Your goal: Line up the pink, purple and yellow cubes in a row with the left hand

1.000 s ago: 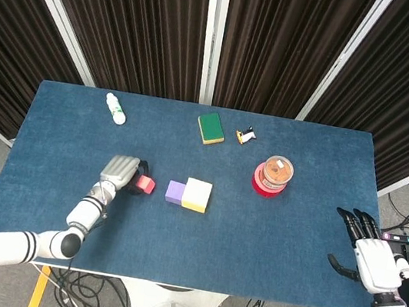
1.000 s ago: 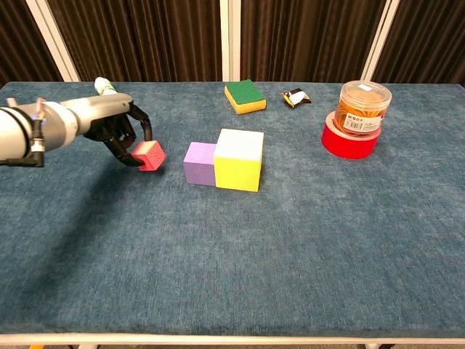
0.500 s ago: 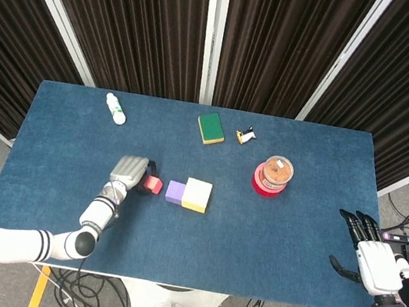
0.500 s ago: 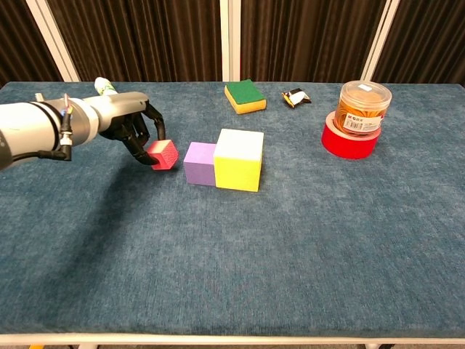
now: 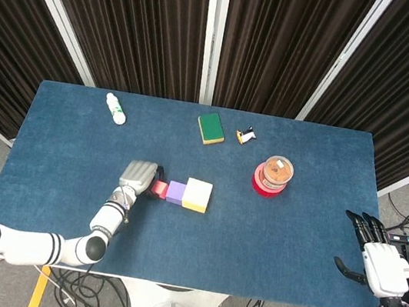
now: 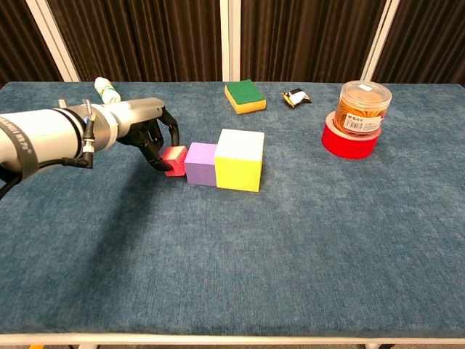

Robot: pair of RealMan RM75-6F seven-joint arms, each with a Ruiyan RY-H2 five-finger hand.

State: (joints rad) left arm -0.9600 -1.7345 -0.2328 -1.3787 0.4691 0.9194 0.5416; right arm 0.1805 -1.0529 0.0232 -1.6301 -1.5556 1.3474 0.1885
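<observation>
- Dark curtains behind, blue cloth table (image 5: 59, 138) filling the middle of both views.
- My left hand (image 6: 149, 133) has its fingers curled round the pink cube (image 6: 175, 160), pinching it right up against the purple cube (image 6: 200, 163), centre-left of frame.
- Purple touches the yellow cube (image 6: 238, 160), so the row looks basically there.
- Right hand (image 5: 380, 263) sits lower right, fingers spread, holding nothing.
- Worry: if I pull out sloppy, a finger could drag pink out of line, or shove the whole row crooked.
</observation>
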